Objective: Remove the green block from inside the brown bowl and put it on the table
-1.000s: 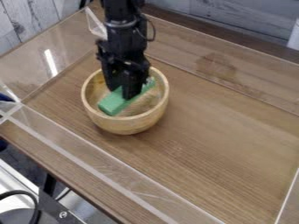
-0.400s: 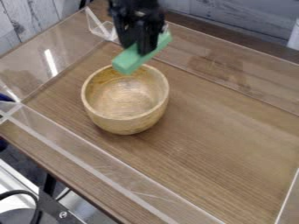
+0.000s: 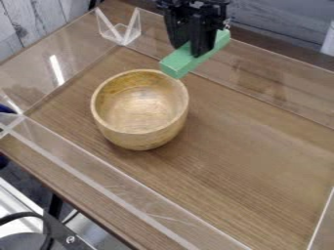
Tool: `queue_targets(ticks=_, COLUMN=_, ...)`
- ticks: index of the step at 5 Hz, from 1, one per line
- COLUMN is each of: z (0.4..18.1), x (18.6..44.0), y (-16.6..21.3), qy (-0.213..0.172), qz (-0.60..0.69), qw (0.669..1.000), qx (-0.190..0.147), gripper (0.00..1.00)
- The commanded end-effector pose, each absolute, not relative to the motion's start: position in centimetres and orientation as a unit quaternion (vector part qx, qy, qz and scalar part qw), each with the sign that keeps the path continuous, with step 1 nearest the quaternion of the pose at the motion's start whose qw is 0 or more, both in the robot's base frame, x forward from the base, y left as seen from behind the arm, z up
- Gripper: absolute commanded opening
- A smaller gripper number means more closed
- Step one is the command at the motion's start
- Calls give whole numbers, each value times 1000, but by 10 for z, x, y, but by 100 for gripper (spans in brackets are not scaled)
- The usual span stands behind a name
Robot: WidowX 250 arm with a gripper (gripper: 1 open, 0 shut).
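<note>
One hand (image 3: 197, 41) — one green block (image 3: 194, 55) gripped — one bowl (image 3: 140, 109).

The bowl (image 3: 140, 109) is set on the bench (image 3: 229, 161), left of its middle. Above the bench, beyond the bowl and to its right, the block (image 3: 196, 55) is held in the claw (image 3: 196, 34). Cables (image 3: 39, 232) are seen at the near left, outside the bench's edge.

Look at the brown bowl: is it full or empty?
Empty: the bowl's bare inside shows, and the green block is outside, beyond its rim.
</note>
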State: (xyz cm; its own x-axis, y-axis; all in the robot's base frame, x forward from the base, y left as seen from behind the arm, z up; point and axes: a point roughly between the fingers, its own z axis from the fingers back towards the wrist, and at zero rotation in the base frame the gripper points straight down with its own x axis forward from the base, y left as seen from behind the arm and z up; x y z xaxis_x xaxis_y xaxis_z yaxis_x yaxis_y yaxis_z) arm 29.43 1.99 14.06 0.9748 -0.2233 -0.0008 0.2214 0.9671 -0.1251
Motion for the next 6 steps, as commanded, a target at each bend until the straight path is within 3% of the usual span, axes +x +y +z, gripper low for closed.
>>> queue_targets(ticks=1, z=156, x=274, y=-4, qy=-30, qz=-142, qw=988, qx=-53, gripper=0)
queue_targets(ticks=3, z=113, x=244, y=-47, qy=-17, qz=-175, qw=983, qx=-54, gripper=0)
queue_targets(ticks=6, z=90, x=261, y=-67, qy=-17, qz=-194, qw=979, qx=-52, gripper=0)
